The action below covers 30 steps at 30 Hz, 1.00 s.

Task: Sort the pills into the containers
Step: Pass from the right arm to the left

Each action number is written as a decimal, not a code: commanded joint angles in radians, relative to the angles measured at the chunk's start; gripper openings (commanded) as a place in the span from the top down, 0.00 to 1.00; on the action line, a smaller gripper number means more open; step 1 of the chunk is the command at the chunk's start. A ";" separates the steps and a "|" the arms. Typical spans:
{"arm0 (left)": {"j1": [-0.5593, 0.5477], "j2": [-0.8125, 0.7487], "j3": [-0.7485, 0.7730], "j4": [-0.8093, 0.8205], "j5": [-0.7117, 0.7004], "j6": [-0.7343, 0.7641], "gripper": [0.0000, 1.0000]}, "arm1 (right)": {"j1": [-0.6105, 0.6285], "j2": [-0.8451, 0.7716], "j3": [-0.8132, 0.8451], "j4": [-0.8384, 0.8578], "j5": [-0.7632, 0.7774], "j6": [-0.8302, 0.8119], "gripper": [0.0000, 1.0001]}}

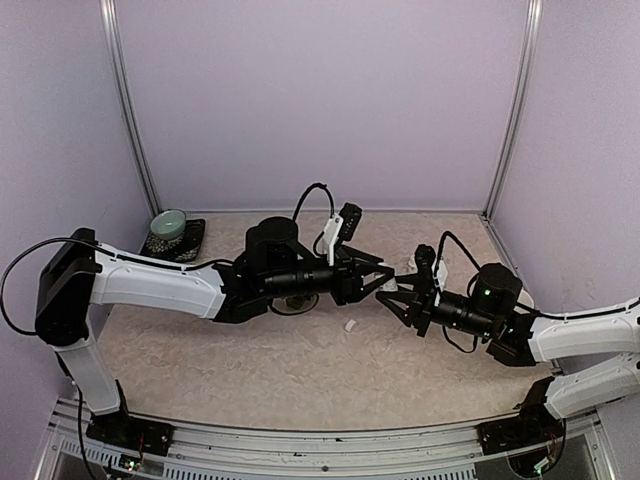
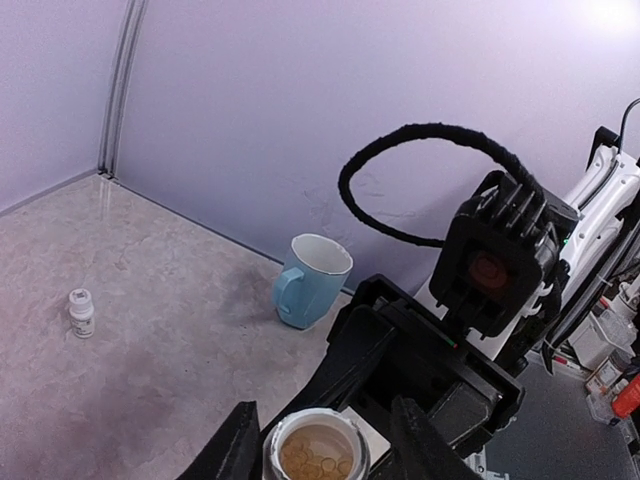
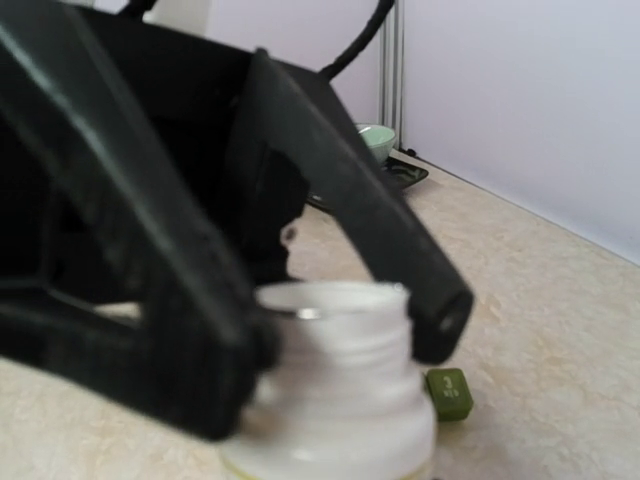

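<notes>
Toward the near edge, just a small white bit [image 1: 351, 325] lying loose, maybe a cap, too small to call.

Mid-bench, a touch toward the right edge: right gripper clamped on an open white pill bottle [image 3: 340, 400], roughly upright, lid off, yellowish pills [image 2: 313, 455] showing inside. Same bottle crowded from the other side by the left gripper. Closing around the mouth, not clamped yet.

Just beside the bottle's base, down on the bench, one dark green container [image 3: 449, 393] compartment, marked 3, lid seemingly shut. Only clear from the right wrist. Rest of the strip cut off behind the bottle, and partly hidden under the left arm from above.

Handling guess: hard plastic, stiff, next to no weight, so likely to skate or flip on the smooth bench if nudged. Probably best pinned across the two long sides, or held down at one end while flicking a lid up at its lip. Pills tiny and rolly, so better tipped slowly from the bottle than picked one by one.

Further off, by what looks like the right edge, a pale blue mug [image 2: 310, 283] and a small capped white bottle [image 2: 81, 312], well apart. In the far-left corner, pale green bowl [image 1: 168, 224] sitting on a dark tray [image 1: 193, 240].
</notes>
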 commanded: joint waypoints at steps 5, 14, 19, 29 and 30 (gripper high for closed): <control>-0.004 0.016 0.022 -0.004 0.018 0.010 0.72 | -0.007 0.000 0.019 0.014 0.005 -0.013 0.99; -0.004 0.015 0.023 -0.003 0.025 0.004 0.87 | -0.008 0.028 0.041 -0.022 0.013 -0.015 0.85; -0.004 0.010 0.024 -0.035 0.021 0.017 0.88 | -0.008 0.035 0.083 -0.111 0.024 -0.039 0.63; -0.004 -0.006 -0.007 -0.089 -0.038 0.050 0.89 | -0.008 0.001 0.121 -0.270 0.049 -0.065 0.33; -0.005 -0.002 -0.009 -0.093 -0.049 0.052 0.89 | -0.007 -0.010 0.111 -0.281 0.055 -0.062 0.29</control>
